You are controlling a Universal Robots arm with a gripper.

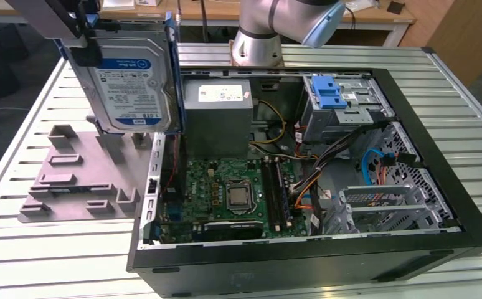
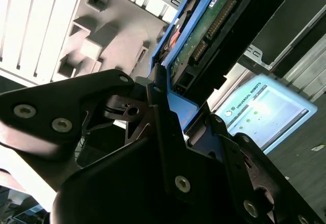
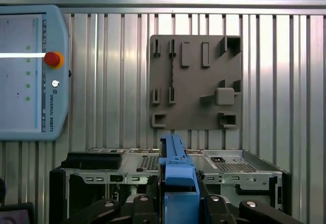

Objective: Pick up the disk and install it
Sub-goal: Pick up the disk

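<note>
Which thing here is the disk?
Find the open black computer case; beside its wall on the exterior view's left, the gripper holds a flat silver drive upright. Its white-and-blue label and blue frame set it apart from the grey metal box.

A pale, slatted metal table spreads beneath the gripper under even light. Beyond the gripper, past the table's far edge, stands a wooden desk. Dark floor lies below it.

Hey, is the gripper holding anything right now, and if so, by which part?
Yes, the disk. The gripper clamps it by one edge of its blue carrier.
</note>
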